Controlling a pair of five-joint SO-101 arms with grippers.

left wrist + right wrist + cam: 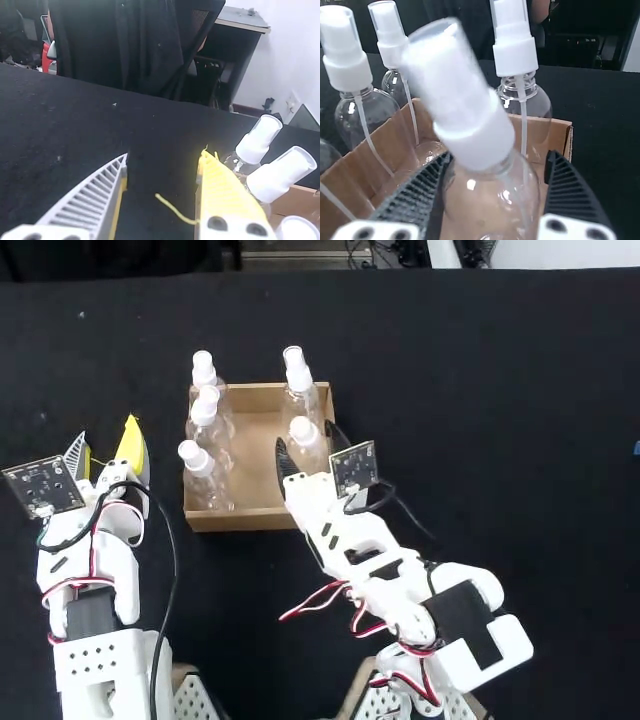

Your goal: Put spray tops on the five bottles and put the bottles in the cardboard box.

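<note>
The cardboard box (240,518) is set at the middle of the black desk (480,390), open side up. Five clear plastic bottles are held in it, each fitted with a white spray top under a see-through cap. A row of three bottles (208,410) is stood upright along the box's 9 o'clock wall, running from 12 towards 6. A fourth bottle (296,375) is stood upright at the 1 o'clock corner.

The fifth bottle (490,200) is placed at the 3 o'clock wall, directly towards 6 o'clock from the fourth. In the right wrist view its long axis is seen tilted, with the top leaned away from the fourth bottle and towards the row of three.

The right gripper (498,159) is positioned around this bottle's body with its black jaws spread. A narrow gap is seen at one jaw, so the bottle is straddled rather than clamped.

The left gripper (105,432) is held over the bare desk at 9 o'clock from the box, well apart from it. Its white and yellow jaws are parted, pointed towards 12, and nothing is held.
</note>
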